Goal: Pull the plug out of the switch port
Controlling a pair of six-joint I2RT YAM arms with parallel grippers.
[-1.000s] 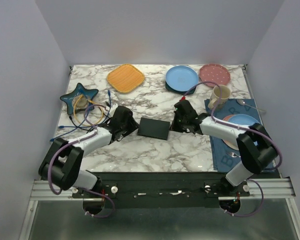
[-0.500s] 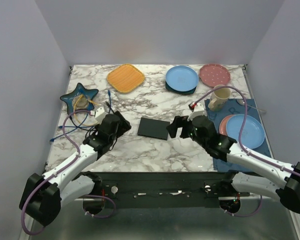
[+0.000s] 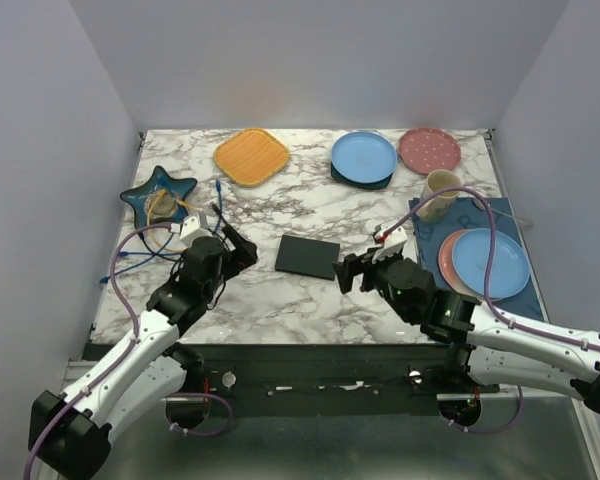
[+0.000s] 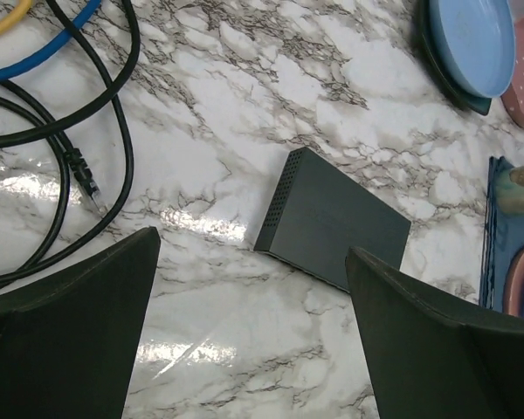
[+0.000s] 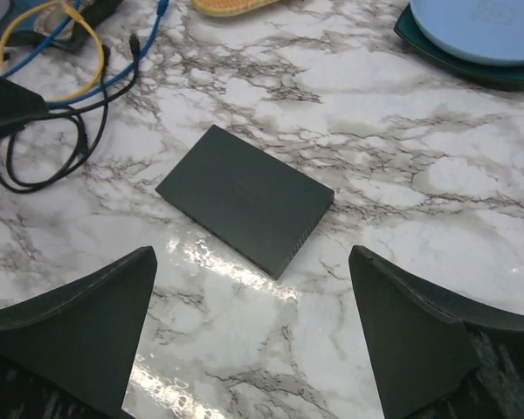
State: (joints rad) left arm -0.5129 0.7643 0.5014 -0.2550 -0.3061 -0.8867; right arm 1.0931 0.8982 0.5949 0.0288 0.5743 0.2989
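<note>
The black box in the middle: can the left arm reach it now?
Probably yes. The left end effector is open and faces the switch, with only bare table between them. The black cable lies off to one side, not in the way.

Switch lay flat mid-table, left gripper just left of it, right gripper at its right front, neither touching it, cables left by a star-shaped dish, square plate and round plates behind, mug on a mat at right.
</note>
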